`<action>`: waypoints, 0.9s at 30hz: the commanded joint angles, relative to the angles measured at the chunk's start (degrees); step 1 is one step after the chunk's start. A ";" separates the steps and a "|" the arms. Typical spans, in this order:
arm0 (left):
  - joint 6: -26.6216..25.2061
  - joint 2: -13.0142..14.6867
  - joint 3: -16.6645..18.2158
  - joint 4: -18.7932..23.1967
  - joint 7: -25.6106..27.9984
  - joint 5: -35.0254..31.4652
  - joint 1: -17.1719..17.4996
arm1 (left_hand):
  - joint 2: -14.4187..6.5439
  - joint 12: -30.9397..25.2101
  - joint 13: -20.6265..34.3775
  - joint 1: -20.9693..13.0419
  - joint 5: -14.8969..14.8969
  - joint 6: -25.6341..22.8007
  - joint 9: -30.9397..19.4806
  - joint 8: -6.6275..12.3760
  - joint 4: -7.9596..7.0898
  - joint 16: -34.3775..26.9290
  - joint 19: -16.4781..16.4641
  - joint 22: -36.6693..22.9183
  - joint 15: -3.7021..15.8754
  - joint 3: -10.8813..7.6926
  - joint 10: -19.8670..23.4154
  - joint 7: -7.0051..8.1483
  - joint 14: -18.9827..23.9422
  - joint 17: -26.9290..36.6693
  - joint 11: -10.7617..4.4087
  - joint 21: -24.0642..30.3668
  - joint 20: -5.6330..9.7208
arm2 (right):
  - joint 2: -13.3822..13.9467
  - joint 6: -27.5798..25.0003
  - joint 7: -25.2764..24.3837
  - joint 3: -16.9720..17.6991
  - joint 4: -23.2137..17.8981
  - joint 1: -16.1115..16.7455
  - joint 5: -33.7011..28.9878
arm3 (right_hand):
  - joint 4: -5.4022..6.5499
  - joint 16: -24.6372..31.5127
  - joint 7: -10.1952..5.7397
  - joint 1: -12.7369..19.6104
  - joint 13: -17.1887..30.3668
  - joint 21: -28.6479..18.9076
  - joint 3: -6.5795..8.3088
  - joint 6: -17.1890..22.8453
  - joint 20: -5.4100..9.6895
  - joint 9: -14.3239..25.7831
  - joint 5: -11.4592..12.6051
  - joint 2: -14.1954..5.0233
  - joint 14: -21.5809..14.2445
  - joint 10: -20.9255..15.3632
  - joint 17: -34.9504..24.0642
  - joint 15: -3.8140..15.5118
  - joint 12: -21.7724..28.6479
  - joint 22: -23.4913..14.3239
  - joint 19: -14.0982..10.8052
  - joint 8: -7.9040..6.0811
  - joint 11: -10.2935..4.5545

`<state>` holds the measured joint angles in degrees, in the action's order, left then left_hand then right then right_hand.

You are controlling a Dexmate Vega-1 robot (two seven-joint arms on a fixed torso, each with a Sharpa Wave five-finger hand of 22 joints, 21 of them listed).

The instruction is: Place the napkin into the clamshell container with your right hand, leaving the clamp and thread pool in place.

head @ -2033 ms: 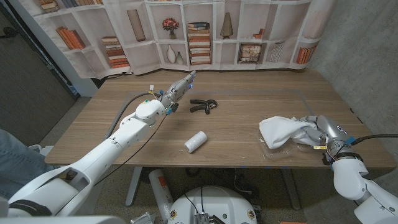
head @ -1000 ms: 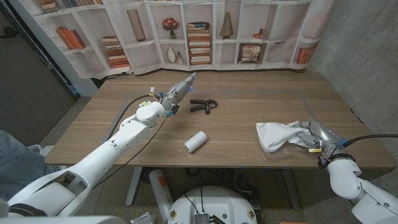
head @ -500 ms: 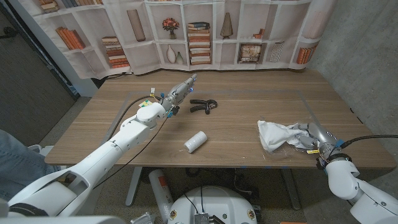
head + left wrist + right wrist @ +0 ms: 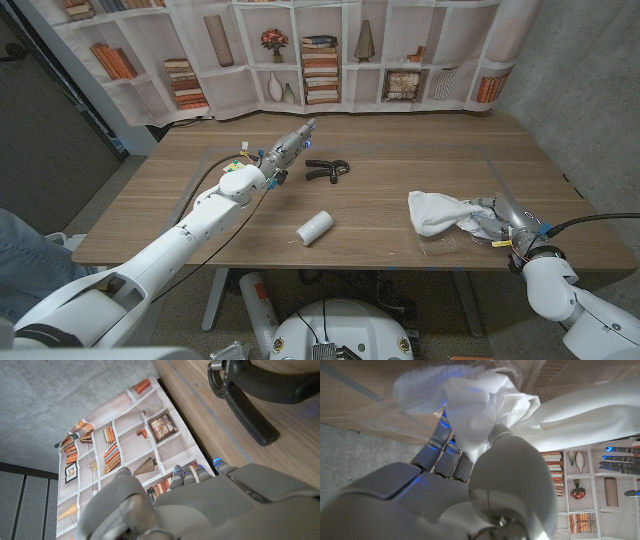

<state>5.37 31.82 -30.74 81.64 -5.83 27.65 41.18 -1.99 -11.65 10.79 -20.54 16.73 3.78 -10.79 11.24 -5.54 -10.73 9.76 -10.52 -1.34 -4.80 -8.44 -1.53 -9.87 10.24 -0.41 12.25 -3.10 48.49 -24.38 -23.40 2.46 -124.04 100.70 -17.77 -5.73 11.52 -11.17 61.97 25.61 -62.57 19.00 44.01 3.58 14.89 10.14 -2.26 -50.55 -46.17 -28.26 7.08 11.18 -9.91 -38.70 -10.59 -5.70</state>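
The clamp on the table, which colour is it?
Black; the clamp shows best in the left wrist view.

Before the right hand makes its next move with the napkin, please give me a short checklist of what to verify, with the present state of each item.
1. White cloth napkin gripped by the right hand: ok; the right wrist view shows its fingers in the cloth.
2. Napkin inside the clear plastic clamshell container: cannot tell.
3. Black spring clamp undisturbed: ok.
4. White thread spool lying apart from the napkin: ok.
5. Left hand away from the container: ok.
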 commanded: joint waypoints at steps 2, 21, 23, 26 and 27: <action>0.39 -0.19 -0.10 -0.46 -0.35 0.14 -0.06 | -0.68 -0.19 0.08 -0.13 -0.14 -0.07 -0.13 0.28 -0.05 -0.04 7.73 -0.26 -0.13 0.45 -0.22 0.02 -2.77 0.25 -0.16 -0.26 -0.22 | 1.50 -5.61 0.96 0.09 -3.00 0.98 -1.79 | 0.93 -0.94 -0.88 -4.88 -1.10 3.48 -1.35 -4.65 7.25 0.09 0.96 2.43 6.60 5.25 0.90 4.37 0.20 0.38 0.18 -0.40 -0.90; -0.41 0.53 0.10 1.52 0.74 0.05 1.15 | -0.78 -0.17 0.08 -0.21 -0.17 -0.11 -0.13 0.27 -0.05 -0.04 7.79 -0.26 -0.16 0.62 -0.24 0.03 -2.77 0.26 -0.11 -0.27 -0.38 | 2.71 -6.66 2.82 1.34 -3.98 1.81 -1.80 | 1.11 -1.19 -0.59 -10.19 -3.32 11.51 -2.34 -14.06 -0.74 -0.13 2.27 5.37 21.58 17.31 3.20 -0.79 0.21 0.12 5.75 -0.05 1.72; -0.44 0.61 0.11 1.66 0.77 -0.02 1.16 | -0.79 -0.17 0.08 -0.22 -0.17 -0.11 -0.13 0.27 -0.05 -0.04 7.76 -0.26 -0.16 0.64 -0.25 0.07 -2.77 0.26 -0.15 -0.25 -0.41 | 2.76 -6.54 3.15 1.74 -4.09 2.00 -1.62 | 1.21 -0.93 -0.35 -10.89 -3.64 12.19 -2.56 -15.51 -1.22 -0.20 2.45 5.61 22.40 18.53 3.68 -0.98 0.34 0.10 5.81 -0.02 1.83; -0.55 0.68 0.14 1.86 0.83 -0.03 1.17 | -0.81 -0.16 0.08 -0.23 -0.17 -0.11 -0.13 0.27 -0.05 -0.02 7.75 -0.26 -0.13 0.66 -0.27 0.08 -2.80 0.26 0.00 -0.25 -0.43 | 2.77 -6.37 3.40 2.20 -4.21 2.26 -1.61 | 1.44 -0.98 0.16 -12.58 -4.01 13.18 -3.58 -17.81 -1.72 -0.32 2.73 7.25 23.77 19.93 4.34 -1.44 0.36 0.19 5.95 0.18 2.40; -0.59 0.73 0.12 1.92 0.86 -0.11 1.15 | -0.82 -0.17 0.08 -0.23 -0.18 -0.12 -0.13 0.27 -0.05 -0.03 7.76 -0.26 -0.12 0.68 -0.25 0.05 -2.79 0.26 -0.17 -0.25 -0.45 | 2.69 -6.40 3.44 2.32 -4.25 2.30 -1.61 | 1.47 -0.93 0.40 -12.98 -4.12 13.50 -3.83 -18.41 -1.96 -0.37 2.96 7.68 24.02 21.11 4.55 -1.52 0.11 0.21 5.91 0.17 2.48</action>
<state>5.28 32.06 -30.77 82.34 -5.34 27.75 41.88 -2.29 -11.65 10.79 -20.84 16.74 3.78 -10.79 11.24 -5.52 -10.73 9.96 -10.52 -1.34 -4.32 -8.44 -1.53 -9.87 10.24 -0.41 12.25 -3.29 50.84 -30.49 -21.50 3.54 -127.72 102.30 -19.47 -4.34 10.37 -11.26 50.05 21.58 -49.66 15.71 26.87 2.45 14.58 12.32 4.54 -27.25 -26.56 -24.03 2.75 11.19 -9.48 -32.68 -10.59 -3.47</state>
